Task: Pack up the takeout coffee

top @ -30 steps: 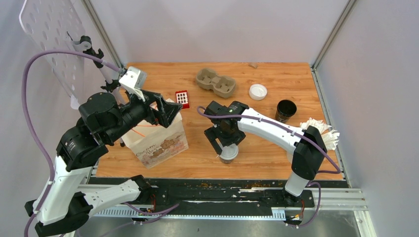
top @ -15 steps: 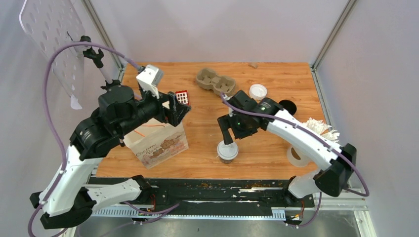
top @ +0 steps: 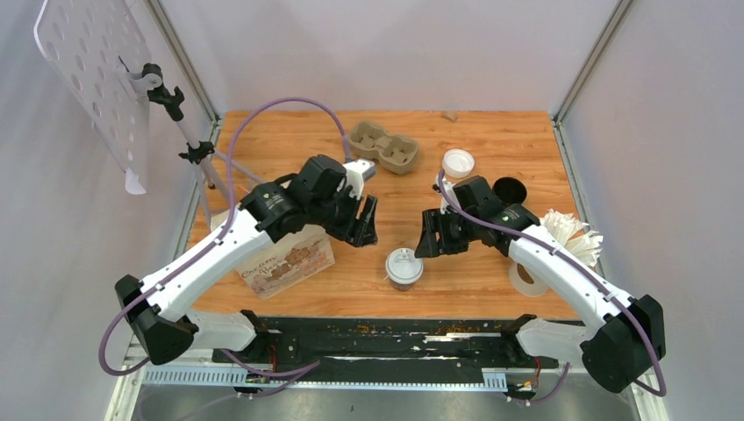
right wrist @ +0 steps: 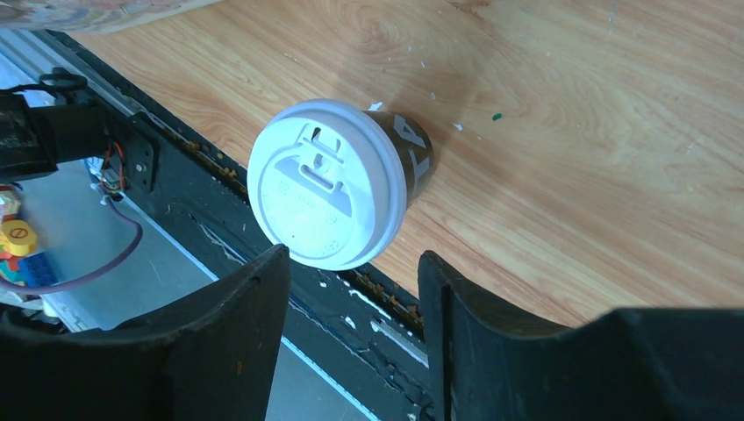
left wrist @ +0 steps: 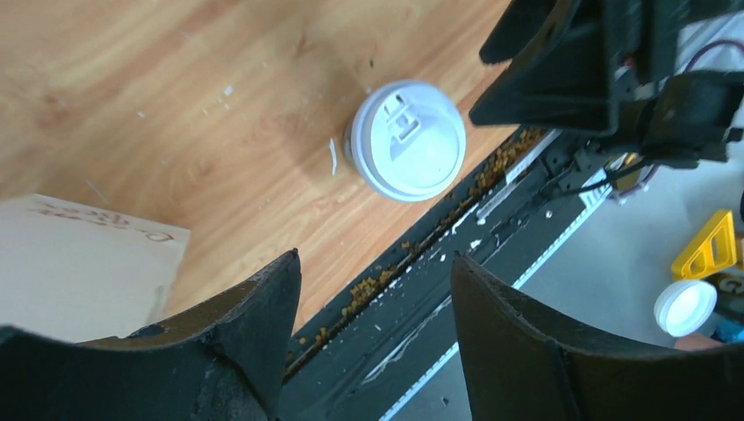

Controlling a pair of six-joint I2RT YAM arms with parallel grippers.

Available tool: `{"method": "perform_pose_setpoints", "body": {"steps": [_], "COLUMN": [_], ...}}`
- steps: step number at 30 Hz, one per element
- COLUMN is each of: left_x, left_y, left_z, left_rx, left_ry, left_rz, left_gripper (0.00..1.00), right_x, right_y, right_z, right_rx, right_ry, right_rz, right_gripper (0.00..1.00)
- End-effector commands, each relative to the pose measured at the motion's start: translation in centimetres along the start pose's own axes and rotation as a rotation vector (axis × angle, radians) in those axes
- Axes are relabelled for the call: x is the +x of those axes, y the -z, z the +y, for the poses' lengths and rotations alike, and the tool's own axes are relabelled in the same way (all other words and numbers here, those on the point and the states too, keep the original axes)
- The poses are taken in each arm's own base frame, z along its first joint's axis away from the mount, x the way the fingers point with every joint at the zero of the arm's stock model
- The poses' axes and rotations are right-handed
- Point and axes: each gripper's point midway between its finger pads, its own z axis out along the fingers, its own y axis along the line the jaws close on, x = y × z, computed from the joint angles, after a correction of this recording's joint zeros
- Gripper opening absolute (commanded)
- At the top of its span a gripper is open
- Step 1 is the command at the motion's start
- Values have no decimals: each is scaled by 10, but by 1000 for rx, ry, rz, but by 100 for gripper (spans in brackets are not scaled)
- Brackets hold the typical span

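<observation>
One takeout coffee (top: 404,267) stands upright near the table's front edge, with dark sides and a white lid. It shows in the left wrist view (left wrist: 409,151) and the right wrist view (right wrist: 329,193). My left gripper (top: 364,231) hovers just left of it and behind it, open and empty (left wrist: 375,257). Just right of the cup, my right gripper (top: 431,243) is also open with nothing between its fingers (right wrist: 353,254). Neither gripper touches the cup. An open dark cup (top: 510,189) stands at the back right, partly hidden by the right arm, near a loose white lid (top: 458,163).
A printed paper bag (top: 285,259) stands under the left arm. The pulp cup tray (top: 382,146) lies at the back centre. White sticks (top: 572,230) and a white tape roll sit at the right edge. A black rail (top: 395,338) runs along the front.
My right gripper has moved from above the lidded cup to its right. My left arm has swung from over the bag toward the cup. Both grippers' jaws have narrowed somewhat.
</observation>
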Motion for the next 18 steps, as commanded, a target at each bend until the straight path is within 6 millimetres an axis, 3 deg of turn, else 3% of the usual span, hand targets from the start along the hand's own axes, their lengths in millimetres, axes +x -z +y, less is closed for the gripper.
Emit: {"method": "perform_pose_setpoints", "body": {"steps": [1, 10, 18], "left_x": [5, 30, 51], "left_y": [-18, -76, -106], "left_z": [-17, -29, -20], "left_rx": [63, 102, 29], "left_ry": [5, 27, 9], "left_rz": [7, 57, 104], "left_gripper": [70, 62, 54], "right_x": [-20, -8, 0], "right_y": [0, -11, -17], "right_z": [12, 3, -4], "right_rx": [-131, -130, -114], "right_ry": [29, 27, 16], "right_rz": [-115, -89, -64], "right_gripper": [54, 52, 48]}}
